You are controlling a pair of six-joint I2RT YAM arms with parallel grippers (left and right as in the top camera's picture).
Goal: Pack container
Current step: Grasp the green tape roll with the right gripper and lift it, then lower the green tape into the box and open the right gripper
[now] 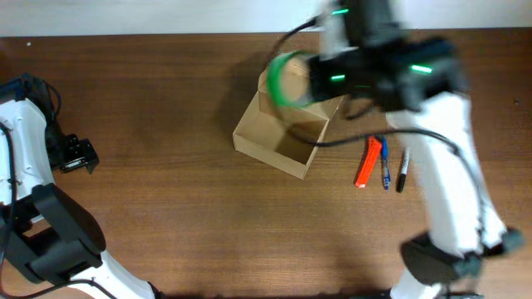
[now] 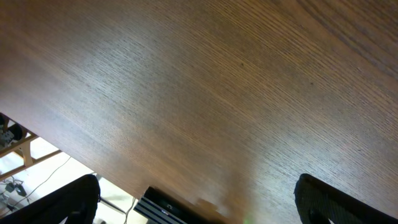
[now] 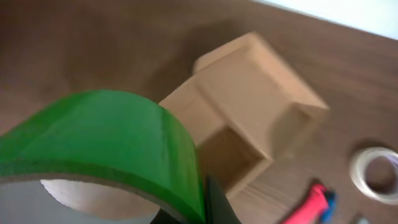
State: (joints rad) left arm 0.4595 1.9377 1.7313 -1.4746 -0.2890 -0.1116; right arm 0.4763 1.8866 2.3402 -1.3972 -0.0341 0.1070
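Just past centre toward twelve o'clock, our right gripper [image 1: 311,79] clamps the green tape roll [image 1: 285,80] above the open container [image 1: 278,139], left gripper [image 1: 79,154] gaping idle at nine; we judge lowering and release come next.

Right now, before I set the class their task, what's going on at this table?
The right gripper is shut on a green tape roll, holding it above the open cardboard box, not yet inside. The left gripper sits open at the table's left side, holding nothing. An orange cutter, a blue pen and a black pen lie beside the box, and a clear tape roll lies nearby.
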